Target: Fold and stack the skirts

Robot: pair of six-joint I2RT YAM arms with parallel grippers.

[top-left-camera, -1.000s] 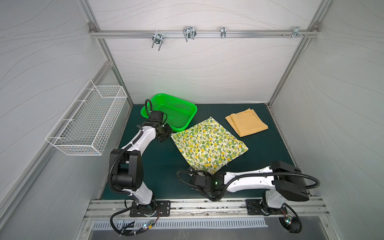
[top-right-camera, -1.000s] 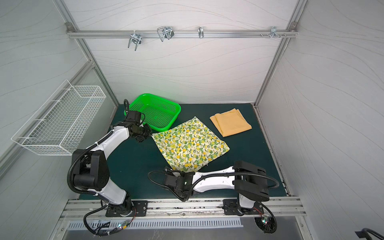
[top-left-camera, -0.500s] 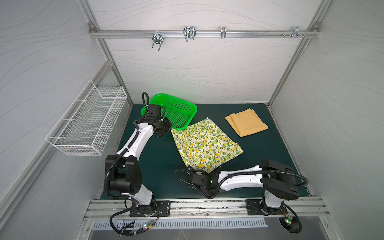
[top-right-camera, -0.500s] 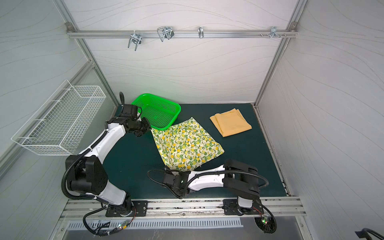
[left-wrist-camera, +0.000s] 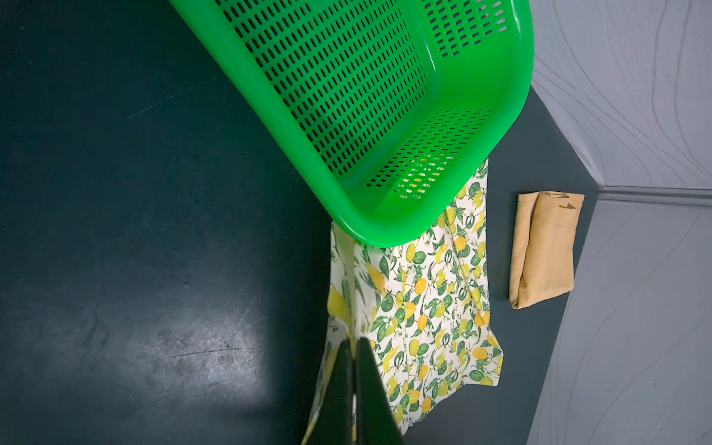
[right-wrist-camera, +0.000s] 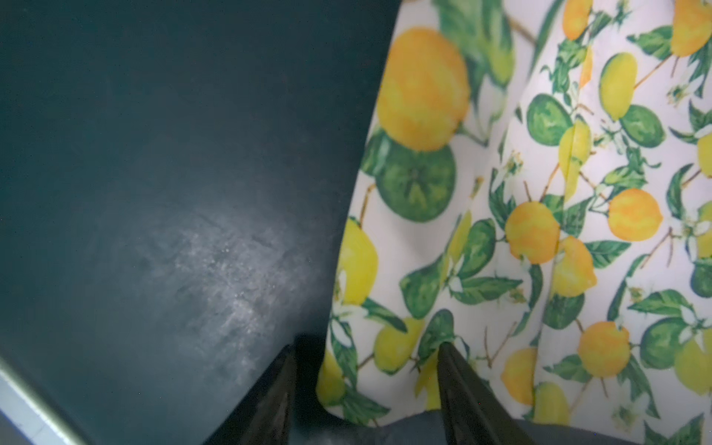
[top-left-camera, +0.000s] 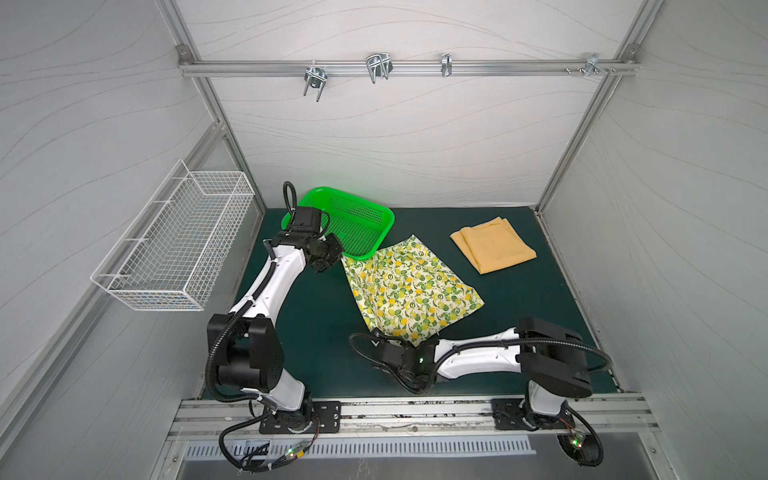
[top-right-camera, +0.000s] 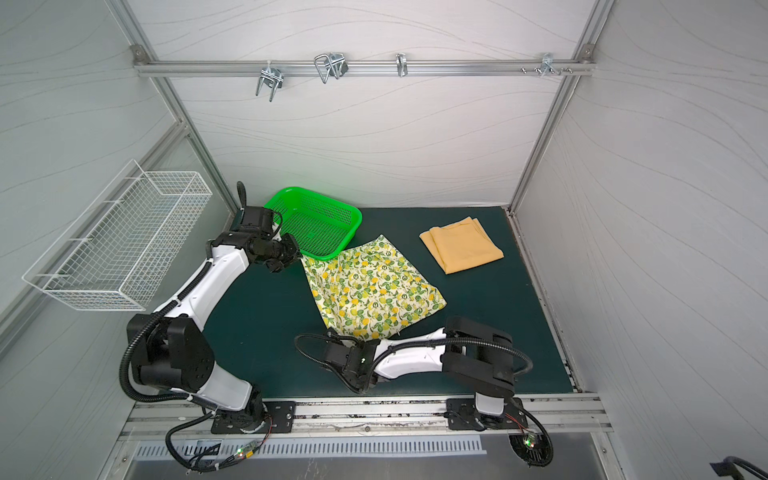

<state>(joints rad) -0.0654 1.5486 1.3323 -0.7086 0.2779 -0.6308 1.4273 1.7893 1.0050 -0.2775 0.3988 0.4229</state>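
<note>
The lemon-print skirt (top-left-camera: 411, 286) (top-right-camera: 370, 286) lies spread on the dark green mat in both top views. Its left corner is lifted beside the green basket, and my left gripper (top-left-camera: 337, 260) (top-right-camera: 297, 258) (left-wrist-camera: 353, 341) is shut on that corner. The skirt's near corner (right-wrist-camera: 385, 346) lies between the jaws of my right gripper (top-left-camera: 405, 340) (top-right-camera: 356, 340) (right-wrist-camera: 366, 346), which stand apart; one finger (right-wrist-camera: 462, 385) rests on the cloth. The mustard-orange skirt (top-left-camera: 492, 245) (top-right-camera: 461, 245) (left-wrist-camera: 543, 250) lies folded at the back right, away from both grippers.
A green perforated basket (top-left-camera: 386, 220) (top-right-camera: 355, 220) (left-wrist-camera: 516, 96) stands at the back left, right next to the lemon skirt's far edge. A white wire basket (top-left-camera: 174, 245) hangs on the left wall. Metal hooks (top-left-camera: 378, 68) hang on the rail above.
My left gripper has lifted the skirt's left corner beside the basket, turning and narrowing the cloth. The right arm has come down a little, its gripper staying at the near corner.
</note>
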